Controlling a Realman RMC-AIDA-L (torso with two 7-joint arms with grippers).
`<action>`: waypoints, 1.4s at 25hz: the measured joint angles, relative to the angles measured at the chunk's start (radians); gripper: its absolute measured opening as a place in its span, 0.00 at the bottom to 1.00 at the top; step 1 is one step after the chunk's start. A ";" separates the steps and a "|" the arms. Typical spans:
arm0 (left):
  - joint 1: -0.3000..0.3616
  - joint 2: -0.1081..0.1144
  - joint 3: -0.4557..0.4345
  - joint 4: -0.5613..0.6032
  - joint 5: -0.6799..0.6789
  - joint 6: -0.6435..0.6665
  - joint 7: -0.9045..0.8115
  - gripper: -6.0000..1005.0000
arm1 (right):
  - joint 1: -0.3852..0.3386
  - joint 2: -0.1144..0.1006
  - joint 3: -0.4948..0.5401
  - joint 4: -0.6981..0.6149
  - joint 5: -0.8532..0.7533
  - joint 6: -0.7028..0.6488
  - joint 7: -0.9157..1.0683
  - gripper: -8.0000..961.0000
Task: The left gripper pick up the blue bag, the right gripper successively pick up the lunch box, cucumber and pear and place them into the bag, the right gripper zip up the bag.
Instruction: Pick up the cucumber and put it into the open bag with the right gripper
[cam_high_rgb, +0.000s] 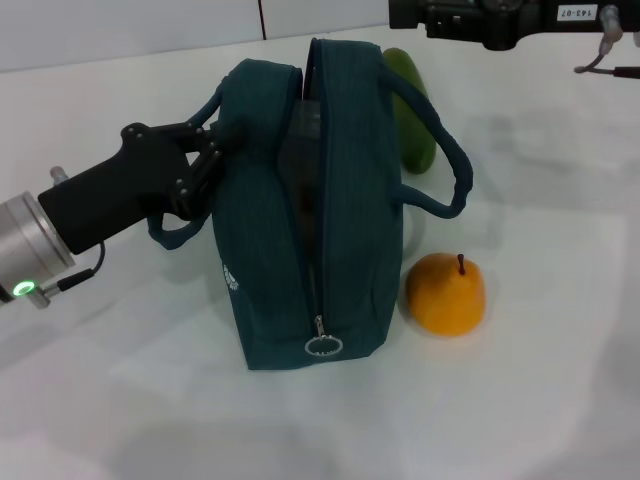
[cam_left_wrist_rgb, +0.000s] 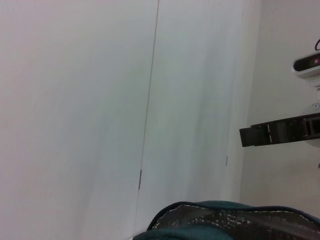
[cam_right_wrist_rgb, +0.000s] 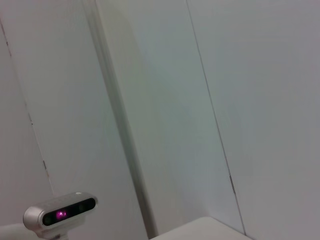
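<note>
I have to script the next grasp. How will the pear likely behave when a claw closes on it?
The pear looks round and smooth, so it may slip or roll away if nudged off-centre. It sits free on the table, right beside the bag, so only the bag would stop it. It seems firm rather than floppy.

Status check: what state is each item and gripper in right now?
blue bag: upright, unzipped, left side held
left gripper: jaws shut on bag's side
cucumber: on table behind bag
pear: on table, stem up
right gripper: raised above the table
lunch box: inside bag, partly visible
</note>
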 joint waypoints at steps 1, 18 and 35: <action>0.000 0.000 0.000 0.000 0.000 0.000 0.001 0.05 | 0.000 0.000 0.000 -0.001 0.000 -0.001 0.000 0.35; 0.003 0.002 0.000 -0.006 -0.003 -0.001 0.017 0.05 | -0.002 0.006 -0.003 -0.009 -0.008 0.131 0.011 0.35; -0.023 0.001 0.000 0.000 0.010 -0.001 0.040 0.05 | 0.173 0.038 -0.144 -0.036 -0.635 0.731 0.578 0.63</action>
